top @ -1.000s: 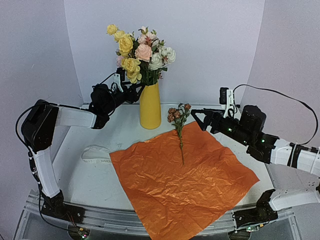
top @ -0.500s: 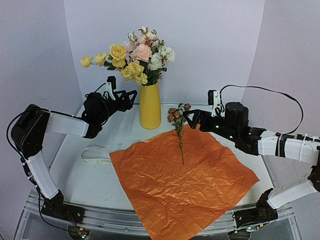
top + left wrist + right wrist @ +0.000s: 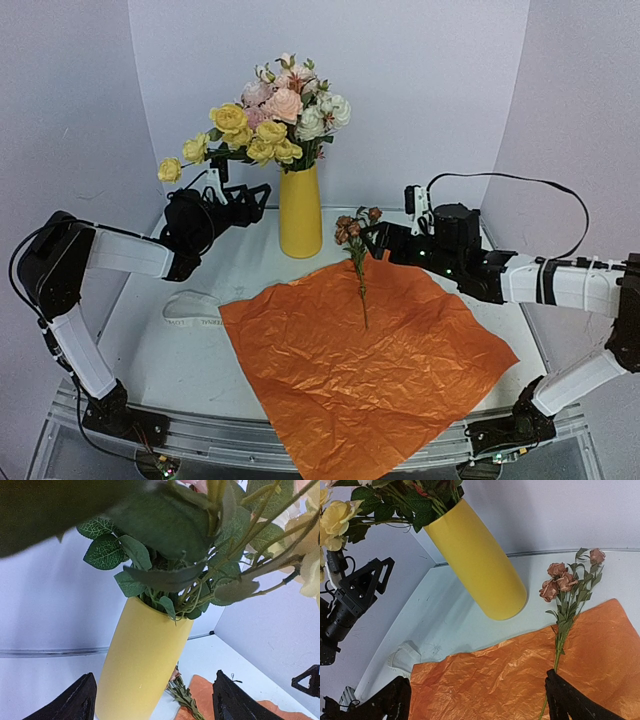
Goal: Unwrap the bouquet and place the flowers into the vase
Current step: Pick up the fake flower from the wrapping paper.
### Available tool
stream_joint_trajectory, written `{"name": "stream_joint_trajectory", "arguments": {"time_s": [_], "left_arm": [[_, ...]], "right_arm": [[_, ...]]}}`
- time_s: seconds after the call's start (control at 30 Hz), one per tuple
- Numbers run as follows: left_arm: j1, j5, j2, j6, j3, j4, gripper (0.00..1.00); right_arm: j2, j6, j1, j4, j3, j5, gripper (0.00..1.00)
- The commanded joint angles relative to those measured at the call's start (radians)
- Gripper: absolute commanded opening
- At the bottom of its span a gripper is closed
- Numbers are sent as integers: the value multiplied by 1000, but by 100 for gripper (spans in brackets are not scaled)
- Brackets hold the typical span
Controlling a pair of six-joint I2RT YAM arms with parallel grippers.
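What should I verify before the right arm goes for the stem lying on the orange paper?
1. Right gripper open and empty: ok.
2. Right jaws around the stem: not ok; they sit beside the blooms.
3. Rust-brown flower stem lying free on the orange paper, nothing on top of it: ok.
4. Left gripper open, holding nothing, off to the vase's far side from the stem: ok.
5. Yellow vase upright: ok.
6. Room at the vase mouth for one more stem: cannot tell; leaves crowd it.
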Motion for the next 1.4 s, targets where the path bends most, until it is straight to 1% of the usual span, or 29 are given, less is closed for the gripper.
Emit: {"name": "stream_joint_trajectory", "arguments": {"time_s": [0.0,0.1,0.23,0.33,0.5,0.53,0.63,0.77,1.0,1.2,1.37], "left_arm": [[-1,-67,-71,-82,-49,17,81],[0,-64,-85,-145,-92,18,80],[0,-23,-96,-228,-155,18,80],[0,3,-105,-294,-203,18,80],[0,24,-145,-338,-284,18,80],[0,29,-166,-352,-318,18,80],[-2,52,-201,-386,-379,19,80],[-1,80,-261,-413,-466,18,79],[-4,126,-379,-434,-574,18,78],[-3,167,-452,-432,-618,15,78],[-3,195,-473,-437,-625,10,78]], "right_arm": [[61,5,3,-46,100,64,93],[111,4,3,-100,150,108,91],[195,3,3,-165,215,148,87],[265,7,3,-206,269,183,82],[375,-6,3,-286,367,213,76],[411,-9,3,-309,407,214,73],[484,-17,3,-366,467,225,70],[581,-24,0,-412,536,256,64],[684,-33,-10,-451,607,266,56],[758,-36,-22,-468,647,253,53],[794,-35,-36,-476,656,256,50]]}}
